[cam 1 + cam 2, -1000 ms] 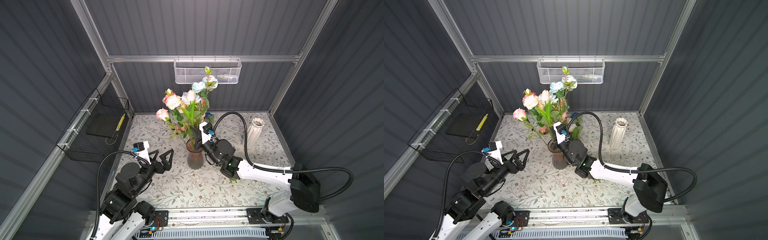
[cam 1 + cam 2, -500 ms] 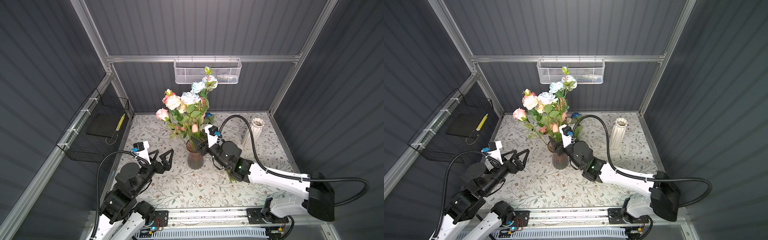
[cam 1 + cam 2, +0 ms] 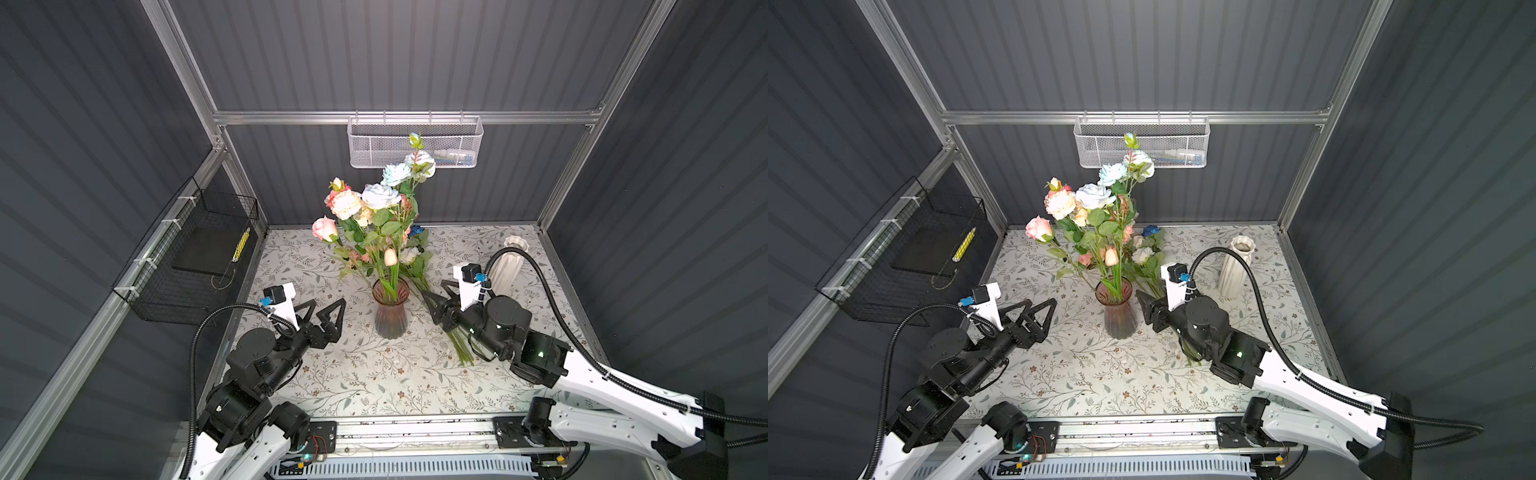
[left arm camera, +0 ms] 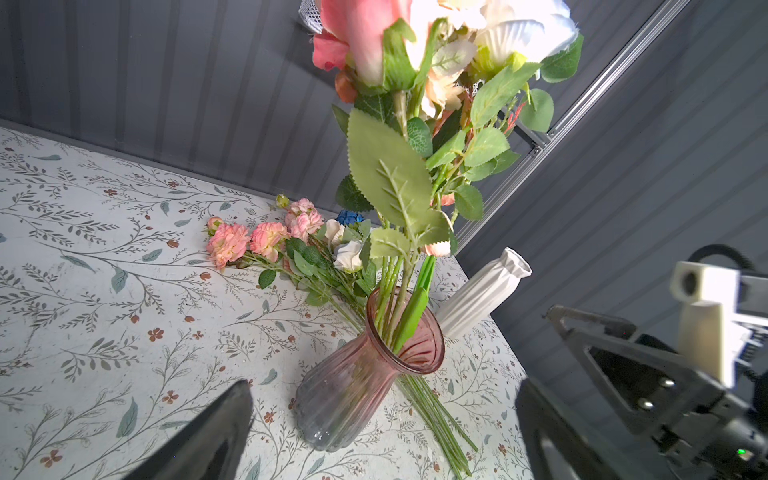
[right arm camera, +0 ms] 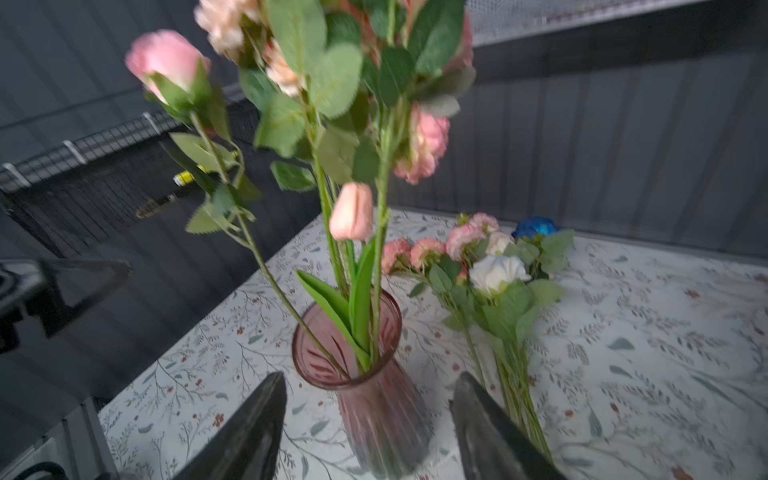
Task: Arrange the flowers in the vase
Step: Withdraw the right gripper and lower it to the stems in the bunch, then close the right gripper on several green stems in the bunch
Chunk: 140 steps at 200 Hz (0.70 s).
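While most flowers (image 3: 380,195) stand in the pink glass vase (image 3: 390,316) at centre and a loose bunch (image 3: 409,255) lies on the table (image 3: 374,374) just right of it, the right gripper (image 3: 433,289), jaws spread and empty, should pinch one stem low, and the left gripper (image 3: 327,302) hovers left, jaws wide apart.

Left of the pink glass vase (image 3: 390,311) and in front of it the floral table (image 3: 365,374) lay bare, whereas loose flowers (image 3: 408,254) lay just right of it, a white ribbed vase (image 3: 509,266) stood farther right, and the bouquet (image 3: 382,216) crowded the space above it.
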{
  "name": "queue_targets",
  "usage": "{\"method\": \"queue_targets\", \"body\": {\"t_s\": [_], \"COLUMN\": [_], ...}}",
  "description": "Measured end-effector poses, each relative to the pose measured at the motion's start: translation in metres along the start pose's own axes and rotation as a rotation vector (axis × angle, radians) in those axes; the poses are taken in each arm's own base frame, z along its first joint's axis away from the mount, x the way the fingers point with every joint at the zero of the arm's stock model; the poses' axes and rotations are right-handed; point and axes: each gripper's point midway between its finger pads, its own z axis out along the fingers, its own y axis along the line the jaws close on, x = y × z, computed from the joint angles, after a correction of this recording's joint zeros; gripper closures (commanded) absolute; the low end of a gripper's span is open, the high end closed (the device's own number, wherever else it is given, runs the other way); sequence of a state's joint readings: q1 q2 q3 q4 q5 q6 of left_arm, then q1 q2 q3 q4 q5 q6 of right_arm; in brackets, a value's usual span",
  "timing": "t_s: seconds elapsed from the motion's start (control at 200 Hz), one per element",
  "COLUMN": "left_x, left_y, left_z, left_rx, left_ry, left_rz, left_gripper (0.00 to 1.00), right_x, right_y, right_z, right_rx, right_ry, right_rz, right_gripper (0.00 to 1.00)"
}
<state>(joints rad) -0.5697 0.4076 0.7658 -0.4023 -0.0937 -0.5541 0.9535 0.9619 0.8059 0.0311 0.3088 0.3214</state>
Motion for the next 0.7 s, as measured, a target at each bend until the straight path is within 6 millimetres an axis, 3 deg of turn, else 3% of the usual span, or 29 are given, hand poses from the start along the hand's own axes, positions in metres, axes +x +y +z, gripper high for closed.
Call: {"method": "queue_targets", "body": {"t_s": [0.165,0.28,0.37,0.485,0.7], "left_x": [-0.001,-0.002,-0.002,-0.002,-0.001], "left_y": [-0.001,-0.001,-0.001,-0.001,0.000], "left_z": [-0.001,-0.002,-0.002,-0.003,-0.003], "left_rx": [0.004,0.006,0.007,0.007,0.004], "left_ry": [-0.006,-0.009,-0.011,-0.012,-0.008], "left_rz": [0.000,-0.001,-0.001,-0.001,0.000], "left_gripper": [0.00,0.00,0.00,0.00,0.00], "right_x": [0.070,0.120,0.148,0.164,0.171], "right_y": [-0.050,-0.080,-0.098,-0.117,-0.147], "right_z": [0.023,0.039,0.048,0.066,0.105], "right_rx": [0.135,0.211,0.254,0.287,0.313], "right_ry": [0.264,0.461,0.577,0.662,0.723], "right_rz": [0.058,0.087,0.105,0.125,0.144], "right_gripper": [0.59,0.63,0.63,0.63,0.63]}}
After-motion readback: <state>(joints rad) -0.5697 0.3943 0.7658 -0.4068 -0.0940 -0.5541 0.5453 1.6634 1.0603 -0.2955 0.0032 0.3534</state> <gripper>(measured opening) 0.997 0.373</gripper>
